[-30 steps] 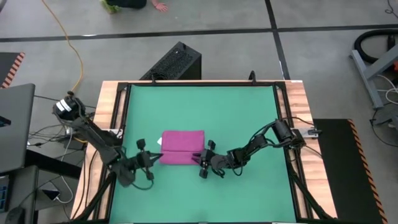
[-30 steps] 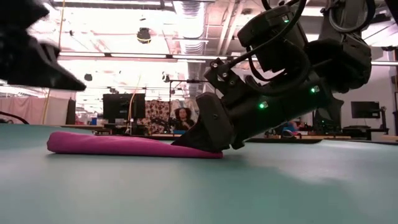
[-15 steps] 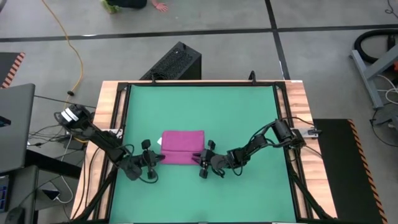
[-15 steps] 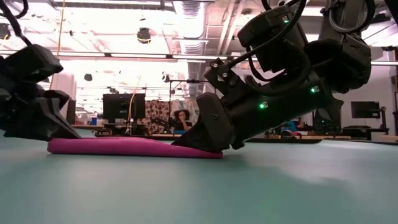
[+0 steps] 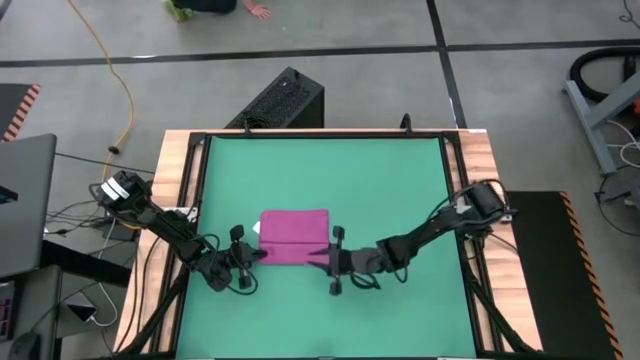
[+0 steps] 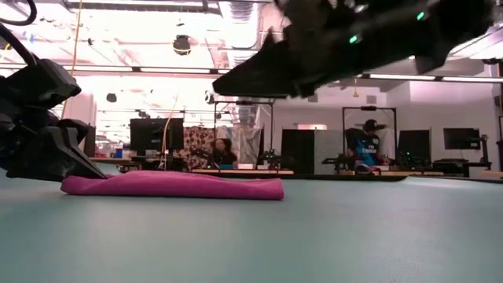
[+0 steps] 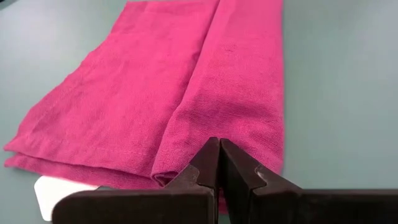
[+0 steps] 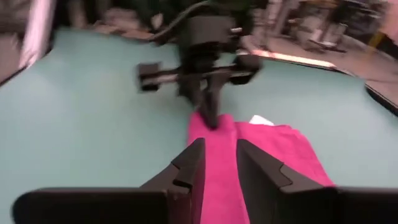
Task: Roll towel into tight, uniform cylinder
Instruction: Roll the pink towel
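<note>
High view: the towel (image 5: 294,237) is lying folded flat near the middle of the green mat (image 5: 400,180) on the surface, w/ its white tag (image 7: 59,194) poking out at the left edge. Left claw (image 5: 254,259) is sitting at the towel's near-left corner, fingers pressed together on the fold there. Right claw (image 5: 322,257) is hanging above the near-right corner, fingers a little apart, gripping nothing. To roll well, both claws probably need to catch the same near edge, level w/ each other, then turn it over evenly so the cylinder isn't coning.
</note>
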Motion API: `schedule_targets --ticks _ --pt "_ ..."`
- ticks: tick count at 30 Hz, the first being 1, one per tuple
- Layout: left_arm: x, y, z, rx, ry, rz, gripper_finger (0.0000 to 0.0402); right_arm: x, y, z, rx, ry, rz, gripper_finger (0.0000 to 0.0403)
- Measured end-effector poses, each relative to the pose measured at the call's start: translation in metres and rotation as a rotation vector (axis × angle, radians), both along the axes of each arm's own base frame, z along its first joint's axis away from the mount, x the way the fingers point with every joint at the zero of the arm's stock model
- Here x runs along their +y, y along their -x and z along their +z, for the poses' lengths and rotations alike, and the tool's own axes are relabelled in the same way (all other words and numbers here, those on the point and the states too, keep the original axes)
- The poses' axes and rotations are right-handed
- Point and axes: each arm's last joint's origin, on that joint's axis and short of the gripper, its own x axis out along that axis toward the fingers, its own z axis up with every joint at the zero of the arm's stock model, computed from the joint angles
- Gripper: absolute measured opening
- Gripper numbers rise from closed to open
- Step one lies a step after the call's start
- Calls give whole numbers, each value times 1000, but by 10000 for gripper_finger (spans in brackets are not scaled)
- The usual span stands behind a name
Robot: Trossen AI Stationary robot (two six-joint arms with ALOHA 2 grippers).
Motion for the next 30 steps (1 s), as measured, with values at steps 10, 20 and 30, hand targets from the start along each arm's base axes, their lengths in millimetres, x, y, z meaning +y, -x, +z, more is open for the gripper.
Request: schedule_targets --ticks 10,20,30 --pt "2 2 -2 23 4 16 0 13 3 -27 238 68 40 272" --pt "2 3 -3 34 1 16 0 -9 -10 -58 333 139 -17 291" --pt "3 3 -3 41 -7 14 0 -37 2 -82 410 58 -37 290"
